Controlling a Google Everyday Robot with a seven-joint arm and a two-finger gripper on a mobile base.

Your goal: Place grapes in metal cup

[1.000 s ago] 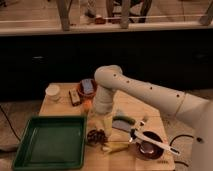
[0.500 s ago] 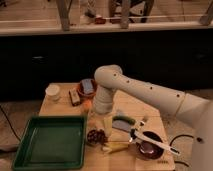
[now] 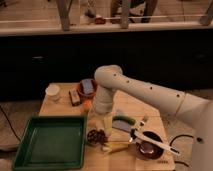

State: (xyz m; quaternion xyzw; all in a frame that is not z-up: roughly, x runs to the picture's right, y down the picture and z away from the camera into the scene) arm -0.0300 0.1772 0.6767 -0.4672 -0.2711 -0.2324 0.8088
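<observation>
Grapes (image 3: 95,136) under hand (image 3: 101,131), beside green tray (image 3: 49,141).

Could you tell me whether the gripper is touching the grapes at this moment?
Cannot tell. In the camera view the gripper hangs just above the grapes beside the green tray, but the arm hides where they would meet.

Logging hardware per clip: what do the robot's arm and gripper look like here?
The arm is a thick, smooth, white, rounded tube with a bulbous joint and a row of small dark dots along its side. It narrows downward to a paler, cream-white gripper just above the grapes. No cables show on it.
</observation>
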